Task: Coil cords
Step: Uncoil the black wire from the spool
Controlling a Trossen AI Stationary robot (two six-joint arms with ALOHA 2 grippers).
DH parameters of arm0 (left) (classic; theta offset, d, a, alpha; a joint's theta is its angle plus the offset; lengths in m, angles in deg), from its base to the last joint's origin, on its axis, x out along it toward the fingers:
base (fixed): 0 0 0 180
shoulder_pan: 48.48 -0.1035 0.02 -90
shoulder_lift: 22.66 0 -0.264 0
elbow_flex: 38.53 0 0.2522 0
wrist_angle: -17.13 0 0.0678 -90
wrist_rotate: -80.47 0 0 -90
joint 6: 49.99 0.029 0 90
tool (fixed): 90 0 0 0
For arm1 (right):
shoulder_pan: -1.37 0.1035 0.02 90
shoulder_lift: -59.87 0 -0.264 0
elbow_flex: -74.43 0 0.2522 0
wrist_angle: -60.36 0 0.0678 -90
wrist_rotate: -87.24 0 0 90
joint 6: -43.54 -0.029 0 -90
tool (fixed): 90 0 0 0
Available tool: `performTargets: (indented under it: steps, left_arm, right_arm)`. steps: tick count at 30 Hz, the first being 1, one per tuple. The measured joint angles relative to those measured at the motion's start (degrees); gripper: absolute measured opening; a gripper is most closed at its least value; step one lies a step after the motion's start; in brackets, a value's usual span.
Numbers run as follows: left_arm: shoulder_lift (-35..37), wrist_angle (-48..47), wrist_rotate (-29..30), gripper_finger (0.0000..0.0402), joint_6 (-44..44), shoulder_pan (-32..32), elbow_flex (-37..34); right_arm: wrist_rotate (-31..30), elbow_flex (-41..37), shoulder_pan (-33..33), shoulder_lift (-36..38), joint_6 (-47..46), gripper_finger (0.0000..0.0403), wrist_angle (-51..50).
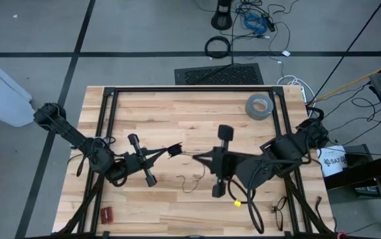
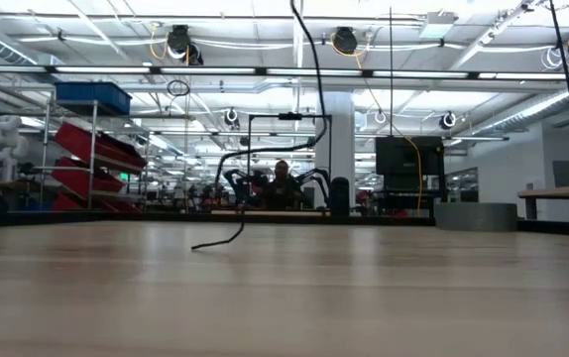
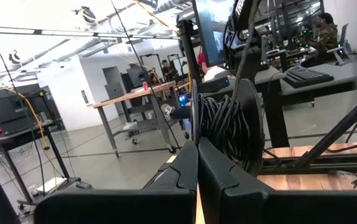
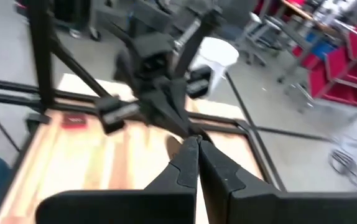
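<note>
Tape roll point(image 1: 259, 105) far corner, bare table point(image 1: 177, 109) between, wire point(image 1: 192, 182) hanging over mid-table

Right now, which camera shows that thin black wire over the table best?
The low view: it shows a long stretch of the wire, which hangs from the right gripper over the table, down to its free end. The high view looks straight down on it. I cannot make it out in either wrist view.
</note>
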Motion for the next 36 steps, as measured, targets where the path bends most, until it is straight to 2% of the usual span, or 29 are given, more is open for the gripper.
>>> performTargets:
  steps: [5, 18, 31, 36]
  left_arm:
    - [0.0, 0.0, 0.2, 0.0001, 0.0, 0.0, 0.0]
    - [0.0, 0.0, 0.1, 0.0001, 0.0, 0.2, 0.0]
    - [0.0, 0.0, 0.0, 0.0001, 0.0, 0.6, 0.0]
    - [0.0, 0.0, -0.1, 0.0001, 0.0, 0.6, 0.0]
  right_arm:
    - [-3.3, 0.0, -0.4, 0.7, -3.2, 0.0, -6.0]
    - [-4.8, 0.0, -2.0, 0.9, -15.7, 0.0, -22.0]
    - [-6.7, 0.0, -1.9, 0.9, -24.7, 0.0001, -31.4]
    - [-6.7, -1.4, -1.8, 0.7, -26.8, 0.0001, -31.8]
